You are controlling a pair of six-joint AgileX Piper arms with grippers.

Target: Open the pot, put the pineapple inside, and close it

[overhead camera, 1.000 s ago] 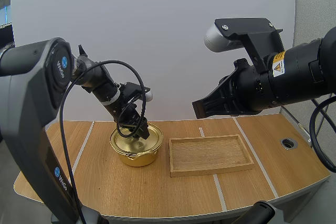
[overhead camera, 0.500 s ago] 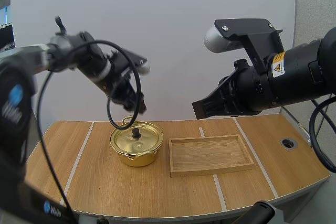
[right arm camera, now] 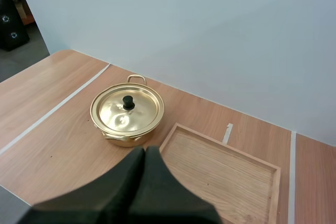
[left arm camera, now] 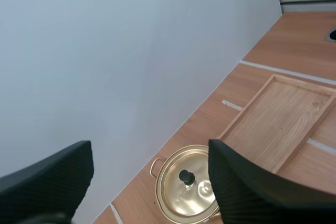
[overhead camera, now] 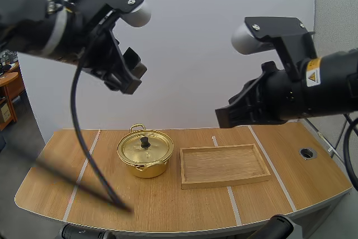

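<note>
A: Where's the pot (overhead camera: 146, 167)?
B: On the tabletop (overhead camera: 168, 205), with the wooden tray (overhead camera: 224, 165) just beside the pot. Its lid (overhead camera: 134, 148) is on.
A: And the 2 claws?
B: Left claw (left arm camera: 148, 153) is spread wide, high above the pot. Right claw (right arm camera: 145, 151) is pressed together, high on the pot's tray side.

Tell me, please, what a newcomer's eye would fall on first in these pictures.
The shiny gold pot, its lid on, stands on the table beside the wooden tray. High above it hangs the left tool, open, while the right tool, shut, hovers high as well.
</note>
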